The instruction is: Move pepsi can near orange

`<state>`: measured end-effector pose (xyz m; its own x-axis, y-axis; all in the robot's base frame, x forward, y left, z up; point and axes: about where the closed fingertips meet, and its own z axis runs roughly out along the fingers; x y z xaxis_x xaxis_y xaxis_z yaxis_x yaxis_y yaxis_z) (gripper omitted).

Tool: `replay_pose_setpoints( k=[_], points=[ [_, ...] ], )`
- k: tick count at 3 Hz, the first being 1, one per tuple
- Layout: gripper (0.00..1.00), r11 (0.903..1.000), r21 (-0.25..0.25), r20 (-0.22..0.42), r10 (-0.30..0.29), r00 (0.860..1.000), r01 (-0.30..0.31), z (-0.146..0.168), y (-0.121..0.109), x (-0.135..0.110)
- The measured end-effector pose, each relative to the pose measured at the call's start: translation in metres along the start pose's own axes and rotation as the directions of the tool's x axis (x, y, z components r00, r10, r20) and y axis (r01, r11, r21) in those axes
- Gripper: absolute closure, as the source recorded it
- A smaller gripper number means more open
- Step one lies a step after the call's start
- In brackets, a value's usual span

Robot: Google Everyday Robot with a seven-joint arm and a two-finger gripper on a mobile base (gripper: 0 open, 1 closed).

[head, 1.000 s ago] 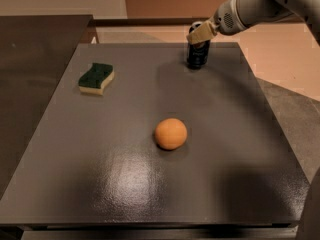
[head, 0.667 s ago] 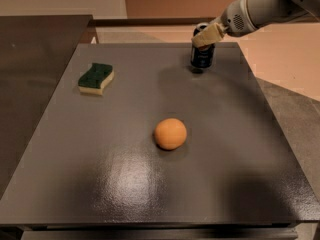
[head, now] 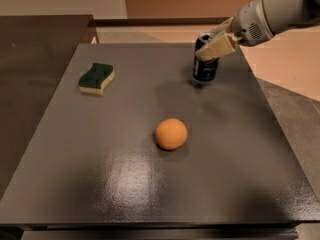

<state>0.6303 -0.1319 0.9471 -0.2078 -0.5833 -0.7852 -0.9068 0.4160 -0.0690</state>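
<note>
The pepsi can (head: 205, 66), dark with a silver top, is at the far right of the dark grey table (head: 100, 184), tilted slightly. My gripper (head: 209, 50) reaches in from the upper right and is shut on the can's upper part; a tan finger (head: 217, 45) crosses its top. The orange (head: 171, 133) lies near the middle of the table, in front of the can and a little to its left, well apart from it.
A green-and-yellow sponge (head: 96, 78) lies at the far left of the table. A dark counter (head: 30, 59) borders the table on the left. The table's right edge is close to the can, with tan floor (head: 290, 69) beyond it.
My gripper has moved with the pepsi can toward the front and slightly right, away from the table's far edge. The orange and the sponge have not moved.
</note>
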Motion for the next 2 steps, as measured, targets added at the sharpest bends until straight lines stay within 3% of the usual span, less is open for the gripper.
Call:
replay_pose_setpoints(
  k=[1,2],
  points=[
    [1.00,0.9959,-0.071,0.010,-0.055,0.998,0.055,-0.008,0.037,0.000],
    [1.00,0.9851,-0.147,0.010,-0.089,0.996,0.090,-0.012,0.074,0.004]
  ],
)
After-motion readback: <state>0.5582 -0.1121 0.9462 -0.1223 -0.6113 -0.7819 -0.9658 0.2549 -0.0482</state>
